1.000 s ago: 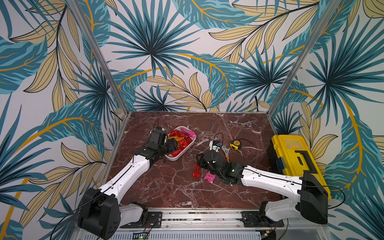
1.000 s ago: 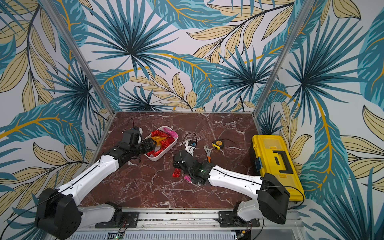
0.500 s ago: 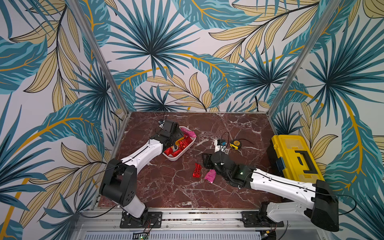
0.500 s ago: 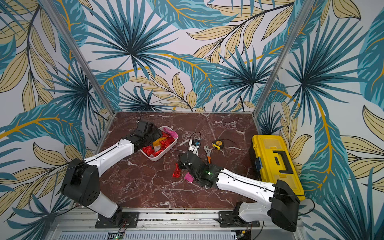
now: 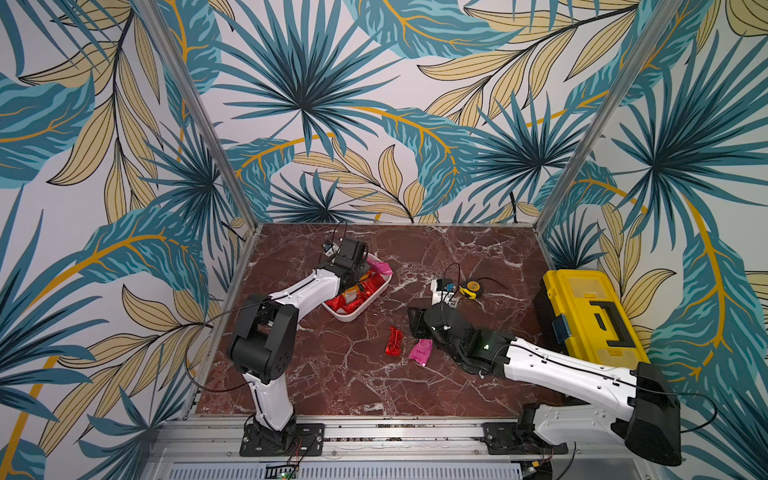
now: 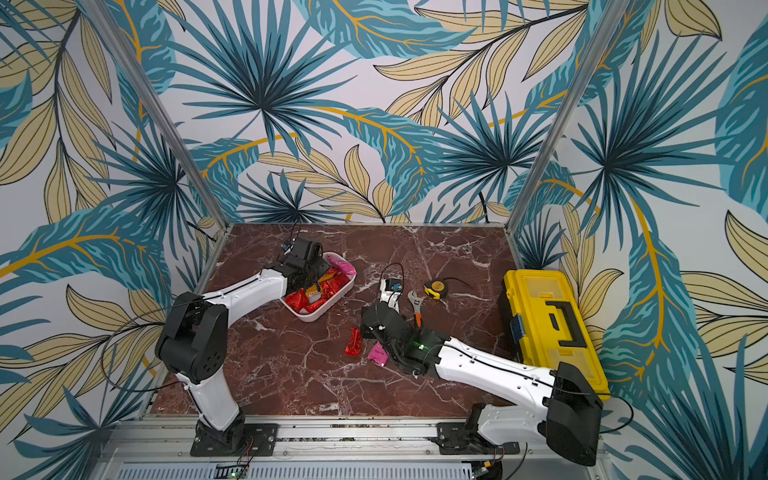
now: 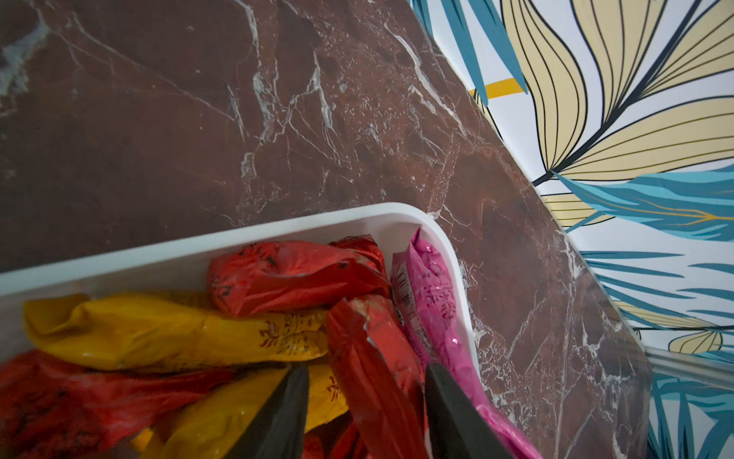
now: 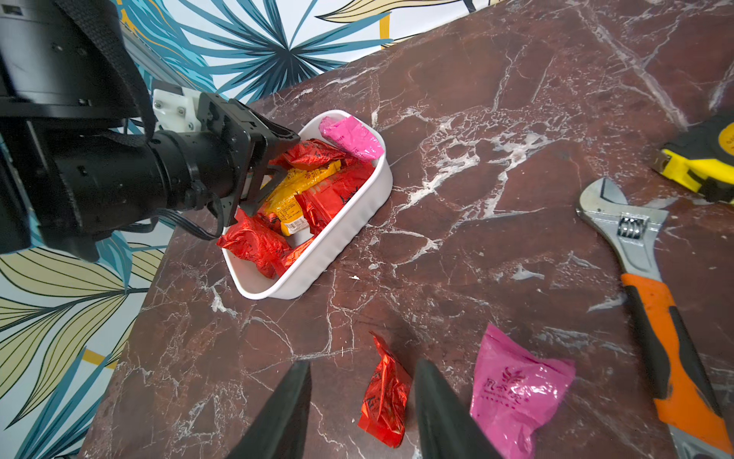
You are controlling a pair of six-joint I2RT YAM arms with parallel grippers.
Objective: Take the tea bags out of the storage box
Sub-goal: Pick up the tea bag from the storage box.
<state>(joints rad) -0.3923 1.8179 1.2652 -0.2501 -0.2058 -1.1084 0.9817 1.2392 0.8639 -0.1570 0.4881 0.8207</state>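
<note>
The white storage box [image 5: 358,318] [image 6: 321,317] sits at the table's back left, holding several red, yellow and pink tea bags [image 7: 278,274] [image 8: 317,186]. My left gripper [image 5: 355,275] [image 6: 312,277] [image 7: 366,367] [image 8: 270,179] reaches down into its far end. Its jaws stand apart around an upright red tea bag [image 7: 373,357], with a gap on one side. One red tea bag [image 5: 393,341] [image 8: 385,401] and one pink tea bag [image 5: 420,352] [image 8: 512,393] lie on the marble. My right gripper [image 5: 415,332] [image 8: 363,363] hovers open over the red one.
A big yellow toolbox [image 5: 590,316] stands along the right edge. A yellow tape measure [image 5: 471,287] and an orange-handled wrench [image 6: 417,305] [image 8: 635,254] lie behind my right arm. The patterned wall runs close to the box's far side.
My left arm has swung from the box's near-left side to its far end and dipped in, jaws narrowing. My right gripper has drawn back slightly from the two bags on the table.
</note>
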